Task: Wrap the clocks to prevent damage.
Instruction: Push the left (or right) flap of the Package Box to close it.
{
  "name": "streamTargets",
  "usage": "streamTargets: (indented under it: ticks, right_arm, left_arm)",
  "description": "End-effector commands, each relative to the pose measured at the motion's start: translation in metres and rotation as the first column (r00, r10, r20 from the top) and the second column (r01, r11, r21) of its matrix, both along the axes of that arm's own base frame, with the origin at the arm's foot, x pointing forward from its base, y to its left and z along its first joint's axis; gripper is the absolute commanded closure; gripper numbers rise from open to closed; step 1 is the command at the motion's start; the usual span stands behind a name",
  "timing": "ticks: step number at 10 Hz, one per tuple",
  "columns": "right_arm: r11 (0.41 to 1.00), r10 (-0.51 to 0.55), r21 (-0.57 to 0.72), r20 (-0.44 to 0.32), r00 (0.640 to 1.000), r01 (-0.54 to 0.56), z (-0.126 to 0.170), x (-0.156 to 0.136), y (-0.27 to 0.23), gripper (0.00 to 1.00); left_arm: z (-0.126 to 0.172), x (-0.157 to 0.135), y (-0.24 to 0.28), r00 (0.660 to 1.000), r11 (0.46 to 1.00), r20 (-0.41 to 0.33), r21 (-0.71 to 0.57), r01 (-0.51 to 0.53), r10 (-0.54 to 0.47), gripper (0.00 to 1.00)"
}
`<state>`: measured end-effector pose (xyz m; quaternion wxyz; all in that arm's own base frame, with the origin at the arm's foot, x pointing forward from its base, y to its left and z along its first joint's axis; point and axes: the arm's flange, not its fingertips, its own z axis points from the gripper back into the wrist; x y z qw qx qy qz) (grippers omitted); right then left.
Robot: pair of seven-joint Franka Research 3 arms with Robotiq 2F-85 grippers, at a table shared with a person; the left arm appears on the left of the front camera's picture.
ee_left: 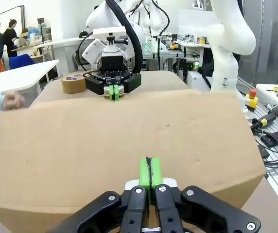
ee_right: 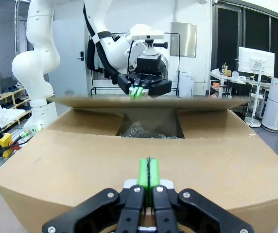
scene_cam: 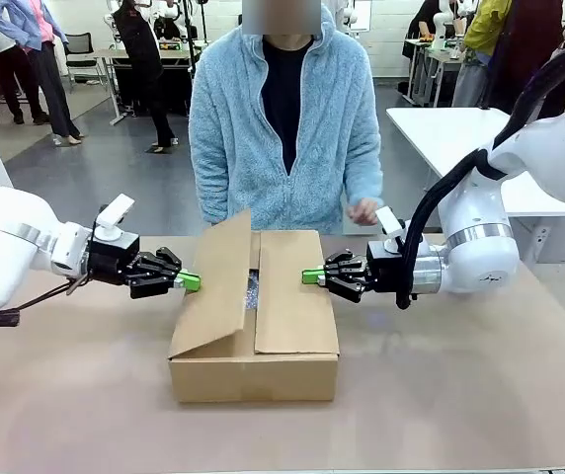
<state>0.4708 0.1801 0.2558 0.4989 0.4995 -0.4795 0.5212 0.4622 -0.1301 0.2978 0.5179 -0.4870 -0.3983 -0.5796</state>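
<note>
At the middle of the tabletop [scene_cam: 85,415] stands the box [scene_cam: 253,370], square to the near edge. Its left flap [scene_cam: 213,281] is half raised and its right flap [scene_cam: 295,296] lies almost flat. Between them we see the clocks [ee_right: 146,131], a bubble-wrapped bundle inside the box, so we judge the wrapping done. Our left gripper [scene_cam: 190,281], fingers pressed together and empty, meets the raised flap's outer face, likely to push it down. Our right gripper [scene_cam: 311,276], likewise closed on nothing, sits at the right flap's edge. Tape [ee_left: 74,83] waits towards the far right corner.
</note>
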Motion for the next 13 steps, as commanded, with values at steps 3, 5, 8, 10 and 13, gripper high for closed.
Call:
streamTargets:
  ticks: [3, 5, 8, 10, 13]
  right_arm:
    - [1.0, -0.004, 0.002, -0.007, 1.0, 0.004, -0.003, 0.0, 0.001, 0.99]
    - [1.0, -0.004, 0.002, -0.007, 1.0, 0.004, -0.003, 0.0, 0.001, 0.99]
    - [1.0, -0.004, 0.002, -0.007, 1.0, 0.004, -0.003, 0.0, 0.001, 0.99]
    - [1.0, -0.004, 0.002, -0.007, 1.0, 0.004, -0.003, 0.0, 0.001, 0.99]
    - [1.0, -0.004, 0.002, -0.007, 1.0, 0.004, -0.003, 0.0, 0.001, 0.99]
  left_arm:
    - [-0.019, 0.002, -0.014, 0.998, 0.999, 0.058, 0.028, -0.02, 0.018, 1.0]
    - [-0.024, 0.007, -0.01, 0.997, 0.998, 0.064, 0.059, -0.038, 0.035, 1.0]
    - [-0.017, 0.002, -0.006, 0.998, 0.997, 0.06, 0.072, -0.039, 0.034, 1.0]
    - [-0.01, 0.002, -0.007, 1.0, 1.0, 0.014, 0.03, -0.001, 0.001, 1.0]
    - [-0.01, 0.002, -0.007, 1.0, 1.0, 0.014, 0.03, -0.001, 0.001, 1.0]
